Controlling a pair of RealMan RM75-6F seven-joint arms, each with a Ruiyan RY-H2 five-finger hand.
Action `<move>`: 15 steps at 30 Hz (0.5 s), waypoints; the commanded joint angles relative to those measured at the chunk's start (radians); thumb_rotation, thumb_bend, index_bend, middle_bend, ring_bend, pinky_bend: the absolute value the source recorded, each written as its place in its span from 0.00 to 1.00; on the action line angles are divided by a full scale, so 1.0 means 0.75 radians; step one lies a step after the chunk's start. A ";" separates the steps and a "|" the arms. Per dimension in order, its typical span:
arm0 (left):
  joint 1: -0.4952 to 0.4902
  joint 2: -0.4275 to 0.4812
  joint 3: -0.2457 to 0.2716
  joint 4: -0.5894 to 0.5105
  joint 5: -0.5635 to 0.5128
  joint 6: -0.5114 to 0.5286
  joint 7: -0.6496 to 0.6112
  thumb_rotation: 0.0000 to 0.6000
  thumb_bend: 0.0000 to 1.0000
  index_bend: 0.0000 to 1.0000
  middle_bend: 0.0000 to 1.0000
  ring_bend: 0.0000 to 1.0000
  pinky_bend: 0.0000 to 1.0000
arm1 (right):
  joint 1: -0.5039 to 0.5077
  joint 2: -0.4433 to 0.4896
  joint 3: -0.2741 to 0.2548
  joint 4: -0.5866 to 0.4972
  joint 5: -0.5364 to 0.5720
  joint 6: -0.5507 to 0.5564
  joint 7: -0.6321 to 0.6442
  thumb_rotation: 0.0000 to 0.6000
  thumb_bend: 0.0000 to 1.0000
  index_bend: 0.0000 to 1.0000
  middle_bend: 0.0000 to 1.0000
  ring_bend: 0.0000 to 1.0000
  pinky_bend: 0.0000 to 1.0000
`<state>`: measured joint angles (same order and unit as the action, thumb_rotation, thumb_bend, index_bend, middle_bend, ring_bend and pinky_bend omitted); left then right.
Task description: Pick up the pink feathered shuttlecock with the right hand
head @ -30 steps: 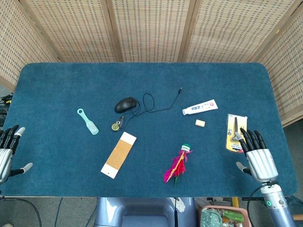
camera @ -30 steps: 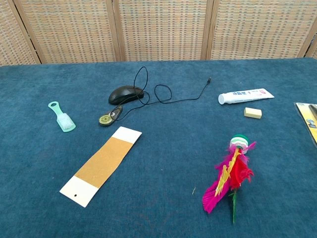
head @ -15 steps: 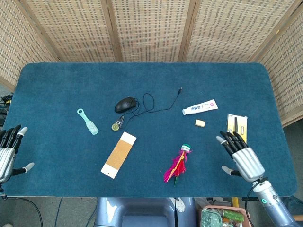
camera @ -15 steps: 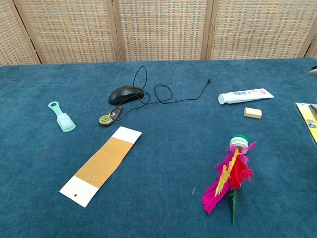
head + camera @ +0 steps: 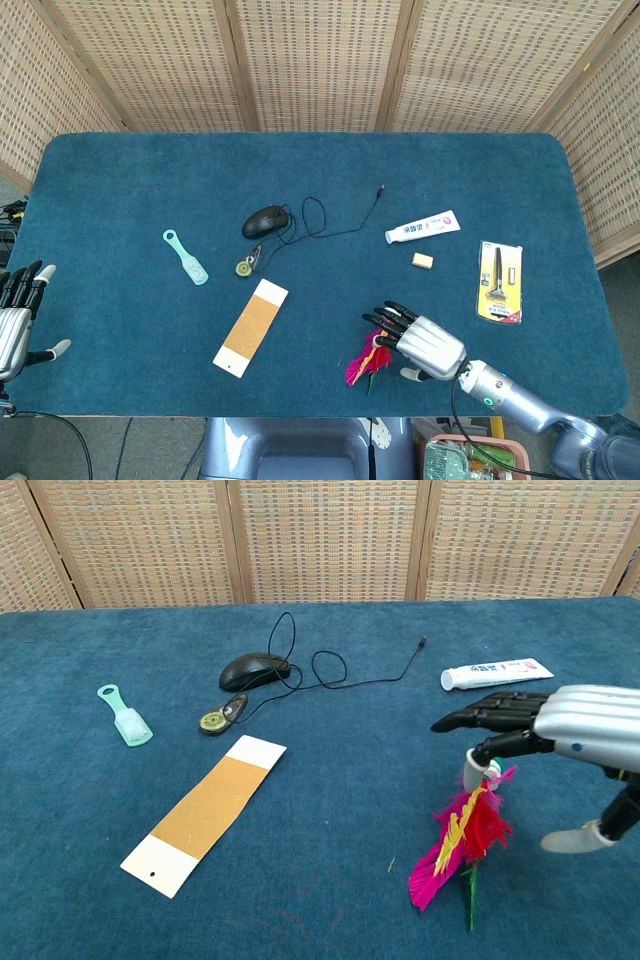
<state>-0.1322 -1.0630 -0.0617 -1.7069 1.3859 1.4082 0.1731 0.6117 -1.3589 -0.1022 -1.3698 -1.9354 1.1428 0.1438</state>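
Note:
The pink feathered shuttlecock lies on the blue table near the front edge, feathers toward me and its green-and-white base pointing away. My right hand hovers over the base end, fingers spread and extended leftward, thumb hanging below; it holds nothing. Its fingertips cover the shuttlecock's base in the head view. My left hand rests open at the table's left front corner, far from the shuttlecock.
A cardboard strip lies left of the shuttlecock. Further back are a black mouse with its cable, a small round tape, a teal brush, a toothpaste tube, an eraser and a yellow packaged tool.
My right hand has swept left from beside the yellow package to above the shuttlecock's base, entering the chest view. The left hand has barely moved.

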 commanded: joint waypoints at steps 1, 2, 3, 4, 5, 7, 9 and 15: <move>-0.003 -0.001 -0.002 0.003 -0.008 -0.006 0.000 1.00 0.00 0.00 0.00 0.00 0.00 | 0.030 -0.047 0.006 -0.004 0.012 -0.049 -0.032 1.00 0.22 0.33 0.05 0.00 0.00; -0.004 -0.001 -0.003 0.003 -0.010 -0.009 0.001 1.00 0.00 0.00 0.00 0.00 0.00 | 0.035 -0.063 0.010 0.003 0.018 -0.053 -0.038 1.00 0.23 0.34 0.06 0.00 0.00; -0.006 0.000 -0.003 0.003 -0.011 -0.011 0.001 1.00 0.00 0.00 0.00 0.00 0.00 | 0.037 -0.075 0.013 0.008 0.023 -0.054 -0.041 1.00 0.25 0.35 0.06 0.00 0.00; -0.007 0.001 -0.004 0.003 -0.011 -0.012 0.002 1.00 0.00 0.00 0.00 0.00 0.00 | 0.040 -0.085 0.015 0.012 0.027 -0.055 -0.041 1.00 0.25 0.35 0.06 0.00 0.00; -0.006 0.001 -0.004 0.003 -0.011 -0.011 0.002 1.00 0.00 0.00 0.00 0.00 0.00 | 0.044 -0.094 0.016 0.015 0.031 -0.056 -0.040 1.00 0.26 0.35 0.06 0.00 0.00; -0.006 0.001 -0.004 0.003 -0.011 -0.009 -0.001 1.00 0.00 0.00 0.00 0.00 0.00 | 0.051 -0.105 0.018 0.019 0.036 -0.062 -0.043 1.00 0.26 0.35 0.07 0.00 0.00; -0.005 0.003 -0.004 0.001 -0.010 -0.009 -0.004 1.00 0.00 0.00 0.00 0.00 0.00 | 0.058 -0.115 0.021 0.021 0.044 -0.071 -0.050 1.00 0.27 0.37 0.07 0.00 0.00; -0.004 0.006 0.000 -0.001 -0.003 -0.007 -0.008 1.00 0.00 0.00 0.00 0.00 0.00 | 0.066 -0.134 0.031 0.037 0.076 -0.073 -0.082 1.00 0.30 0.44 0.08 0.00 0.00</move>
<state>-0.1353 -1.0586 -0.0617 -1.7076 1.3837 1.4027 0.1670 0.6600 -1.4574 -0.0800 -1.3456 -1.8804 1.0868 0.0875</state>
